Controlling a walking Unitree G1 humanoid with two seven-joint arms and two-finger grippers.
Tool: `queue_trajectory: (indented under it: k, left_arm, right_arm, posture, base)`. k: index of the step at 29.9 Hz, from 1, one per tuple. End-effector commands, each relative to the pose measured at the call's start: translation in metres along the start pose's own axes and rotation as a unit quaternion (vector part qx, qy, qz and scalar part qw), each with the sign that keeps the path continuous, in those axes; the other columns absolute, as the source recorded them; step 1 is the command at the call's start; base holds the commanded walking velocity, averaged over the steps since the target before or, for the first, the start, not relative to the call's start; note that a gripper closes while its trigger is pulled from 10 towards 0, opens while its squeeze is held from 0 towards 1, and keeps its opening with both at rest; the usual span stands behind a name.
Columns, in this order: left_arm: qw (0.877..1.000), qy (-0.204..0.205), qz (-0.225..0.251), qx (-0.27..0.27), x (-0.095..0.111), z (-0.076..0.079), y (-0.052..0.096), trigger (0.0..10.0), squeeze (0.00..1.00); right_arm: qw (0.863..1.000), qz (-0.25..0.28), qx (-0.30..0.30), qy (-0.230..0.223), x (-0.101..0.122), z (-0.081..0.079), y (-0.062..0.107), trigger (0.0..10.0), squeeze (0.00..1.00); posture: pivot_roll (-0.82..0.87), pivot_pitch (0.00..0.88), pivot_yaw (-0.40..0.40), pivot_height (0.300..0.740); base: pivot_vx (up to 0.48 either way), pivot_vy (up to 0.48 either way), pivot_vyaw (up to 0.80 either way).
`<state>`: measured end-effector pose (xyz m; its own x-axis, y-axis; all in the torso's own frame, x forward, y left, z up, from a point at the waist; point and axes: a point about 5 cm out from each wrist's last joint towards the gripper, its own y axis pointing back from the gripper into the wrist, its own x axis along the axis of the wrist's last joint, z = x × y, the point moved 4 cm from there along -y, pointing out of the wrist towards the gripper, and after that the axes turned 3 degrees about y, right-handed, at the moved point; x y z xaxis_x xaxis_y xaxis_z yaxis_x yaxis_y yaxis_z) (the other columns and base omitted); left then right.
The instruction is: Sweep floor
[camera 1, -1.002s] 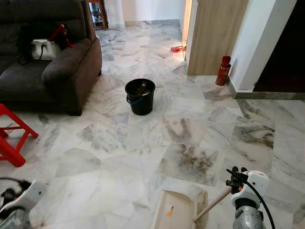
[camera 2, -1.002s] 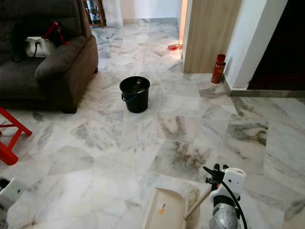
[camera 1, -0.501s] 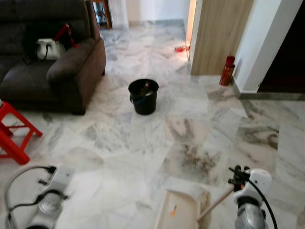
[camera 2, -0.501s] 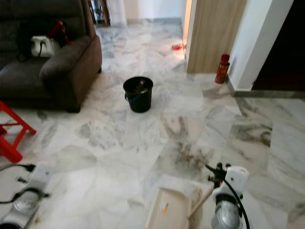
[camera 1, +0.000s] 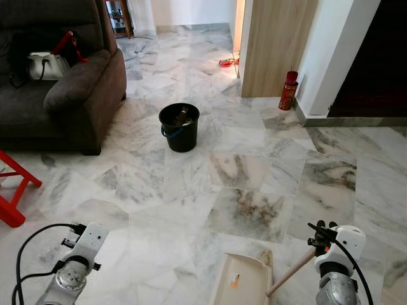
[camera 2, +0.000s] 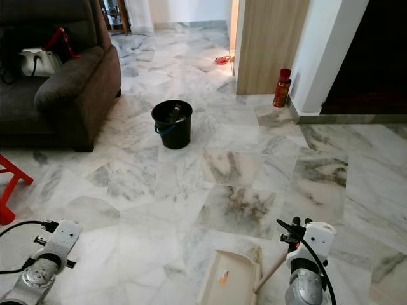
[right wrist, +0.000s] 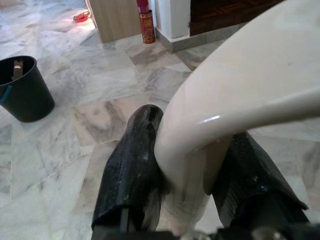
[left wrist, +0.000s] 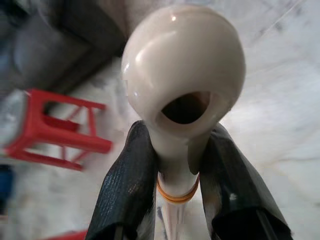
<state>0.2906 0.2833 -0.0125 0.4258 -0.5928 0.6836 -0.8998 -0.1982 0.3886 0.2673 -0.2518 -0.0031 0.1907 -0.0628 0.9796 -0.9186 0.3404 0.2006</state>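
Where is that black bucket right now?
The black bucket stands on the marble floor ahead of the robot, just right of the dark sofa, well beyond the dustpan.

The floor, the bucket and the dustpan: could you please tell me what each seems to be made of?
Floor: polished marble or marble-look tile, judging by grey veining, joints and sheen. Bucket: likely black plastic, smooth and matte, with a blue handle. Dustpan: probably cream plastic; its handle looks glossy between the right gripper's fingers.
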Motion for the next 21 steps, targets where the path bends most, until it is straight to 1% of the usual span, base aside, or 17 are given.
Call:
queue_trajectory:
  k: [1,3,4,8,9,10,11,12,14,15,16,17,18,19,21]
  left_arm:
    - [0.996,-0.071,0.021,0.041,0.008,-0.022,-0.002,10.0,0.0]
    - [0.995,-0.079,0.035,0.056,0.015,-0.027,-0.004,10.0,0.0]
    - [0.993,-0.078,0.053,0.068,0.026,-0.03,-0.006,10.0,0.0]
    - [0.991,-0.054,0.099,0.077,0.049,-0.031,-0.009,10.0,0.0]
    - [0.989,-0.039,0.12,0.076,0.059,-0.03,-0.009,10.0,0.0]
    - [0.985,-0.009,0.157,0.073,0.076,-0.028,-0.009,10.0,0.0]
    - [0.983,0.011,0.172,0.068,0.084,-0.026,-0.008,10.0,0.0]
    - [0.978,0.049,0.193,0.057,0.094,-0.022,-0.007,10.0,0.0]
    - [0.973,0.078,0.211,0.047,0.104,-0.019,-0.006,10.0,0.0]
    - [0.967,0.108,0.229,0.014,0.118,-0.009,-0.006,10.0,0.0]
    - [0.962,0.129,0.24,-0.013,0.128,0.0,-0.005,10.0,0.0]
    - [0.962,0.129,0.24,-0.013,0.128,0.0,-0.005,10.0,0.0]
    - [0.956,0.152,0.248,-0.033,0.136,0.005,-0.004,10.0,0.0]
    - [0.952,0.158,0.259,-0.036,0.143,0.007,-0.003,10.0,0.0]
    - [0.95,0.159,0.265,-0.037,0.147,0.008,-0.002,10.0,0.0]
  right_arm:
    - [1.0,0.013,-0.003,-0.006,0.005,0.0,-0.002,10.0,0.0]
    - [1.0,0.014,-0.003,-0.007,0.006,-0.001,-0.003,10.0,0.0]
    - [1.0,0.015,-0.003,-0.006,0.007,-0.001,-0.004,10.0,0.0]
    - [1.0,0.018,-0.001,-0.007,0.009,-0.003,-0.006,10.0,0.0]
    - [1.0,0.019,-0.001,-0.007,0.01,-0.004,-0.006,10.0,0.0]
    - [1.0,0.022,-0.001,-0.009,0.011,-0.005,-0.007,10.0,0.0]
    - [1.0,0.023,-0.001,-0.009,0.012,-0.005,-0.007,10.0,0.0]
    - [1.0,0.025,0.0,-0.009,0.013,-0.006,-0.008,10.0,0.0]
    - [1.0,0.025,0.001,-0.009,0.013,-0.007,-0.008,10.0,0.0]
    - [1.0,0.026,0.003,-0.01,0.014,-0.008,-0.009,10.0,0.0]
    - [1.0,0.026,0.004,-0.01,0.014,-0.01,-0.01,10.0,0.0]
    - [1.0,0.026,0.004,-0.01,0.014,-0.01,-0.01,10.0,0.0]
    - [1.0,0.027,0.006,-0.01,0.015,-0.011,-0.011,10.0,0.0]
    - [1.0,0.027,0.005,-0.012,0.016,-0.012,-0.012,10.0,0.0]
    - [1.0,0.027,0.005,-0.013,0.017,-0.012,-0.013,10.0,0.0]
  posture:
    - [-0.01,0.0,0.033,0.74]
    - [-0.01,0.0,0.031,0.74]
    - [-0.01,0.0,0.029,0.74]
    - [-0.02,0.0,0.024,0.74]
    - [-0.02,0.0,0.023,0.74]
    - [-0.02,0.0,0.019,0.74]
    - [-0.02,0.0,0.019,0.74]
    - [-0.02,0.0,0.015,0.74]
    - [-0.02,0.0,0.014,0.74]
    - [-0.01,0.0,0.008,0.74]
    - [-0.01,0.0,0.007,0.74]
    - [-0.01,0.0,0.007,0.74]
    - [-0.01,0.0,0.003,0.74]
    - [-0.01,0.0,0.002,0.74]
    - [-0.01,0.0,0.0,0.74]
  base:
    - [0.0,0.0,0.0]
    - [0.0,0.0,0.0]
    - [0.0,0.0,0.0]
    - [0.0,0.0,0.0]
    - [0.0,0.0,0.0]
    - [0.0,0.0,0.0]
    - [0.0,0.0,0.0]
    - [0.0,0.0,0.0]
    - [0.0,0.0,0.0]
    - [0.0,0.0,0.0]
    - [0.0,0.0,0.0]
    - [0.0,0.0,0.0]
    - [0.0,0.0,0.0]
    - [0.0,0.0,0.0]
    - [0.0,0.0,0.0]
